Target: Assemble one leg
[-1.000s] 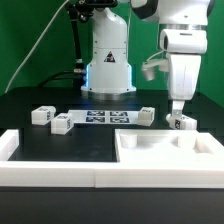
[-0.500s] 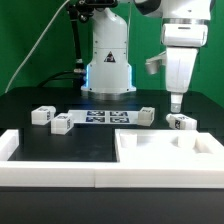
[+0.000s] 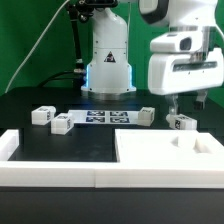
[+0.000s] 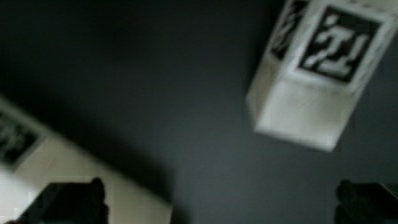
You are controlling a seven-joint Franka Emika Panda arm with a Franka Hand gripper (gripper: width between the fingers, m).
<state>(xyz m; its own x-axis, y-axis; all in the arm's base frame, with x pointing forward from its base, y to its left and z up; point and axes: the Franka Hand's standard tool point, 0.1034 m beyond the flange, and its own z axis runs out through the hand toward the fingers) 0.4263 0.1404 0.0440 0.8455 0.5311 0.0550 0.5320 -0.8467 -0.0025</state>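
Four short white legs with tag stickers lie on the black table: two at the exterior view's left [image 3: 42,115] [image 3: 61,124], one by the marker board's right end [image 3: 146,116], and one at the right [image 3: 181,122]. My gripper [image 3: 188,103] hangs just above that right leg, open and empty. In the wrist view this leg [image 4: 311,75] lies ahead of the gripper [image 4: 221,205], outside the wide-apart dark fingertips [image 4: 71,200]. The flat white tabletop panel [image 3: 150,165] lies in front of the leg.
The marker board [image 3: 105,118] lies in mid table before the arm's base [image 3: 107,70]. A white raised rim [image 3: 40,172] runs along the front left. Another white tagged part [image 4: 27,150] shows at the wrist view's edge.
The gripper has moved a little at the same height and its hand has turned broadside to the exterior view. The leg has stayed on the table.
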